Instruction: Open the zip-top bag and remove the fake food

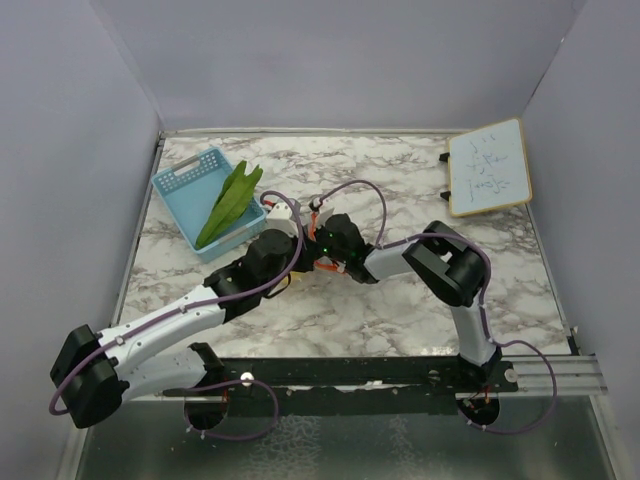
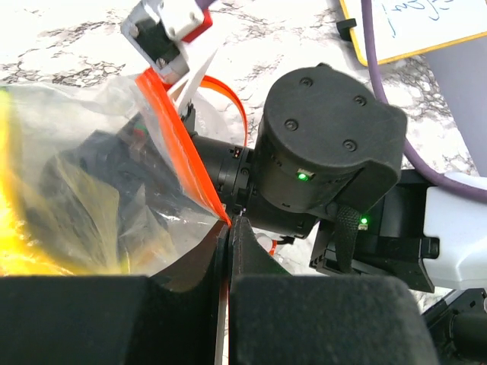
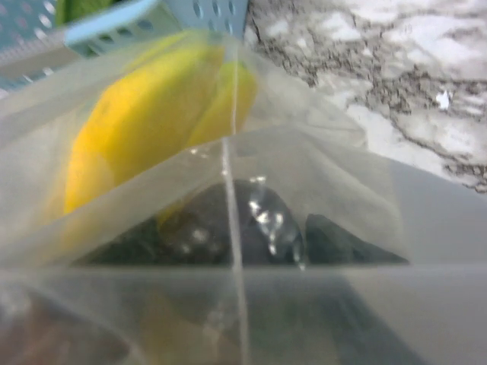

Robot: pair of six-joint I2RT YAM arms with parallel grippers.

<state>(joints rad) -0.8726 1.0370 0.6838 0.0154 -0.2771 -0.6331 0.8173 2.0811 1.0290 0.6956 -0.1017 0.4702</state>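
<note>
My left pincer [image 2: 228, 228] is clamped on the orange strip [image 2: 171, 137] of the zip-top bag [image 2: 91, 152] over the desk [image 1: 400, 300]. The right pincer's [image 1: 320, 225] gap is wide. If I tug hard the strip slips out, and the yellow piece [image 3: 144, 129] inside drops.

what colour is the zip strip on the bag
The zip strip is orange-red, clearest in the left wrist view.

Top view: bright, even, diffuse lighting; faint soft shadows on the table [image 1: 350, 312]; sharp overall. Left wrist view: well lit, near foreground black and soft. Right wrist view: zip-top bag [image 3: 304, 182] too close, blurred, with small glare specks on the plastic.
</note>
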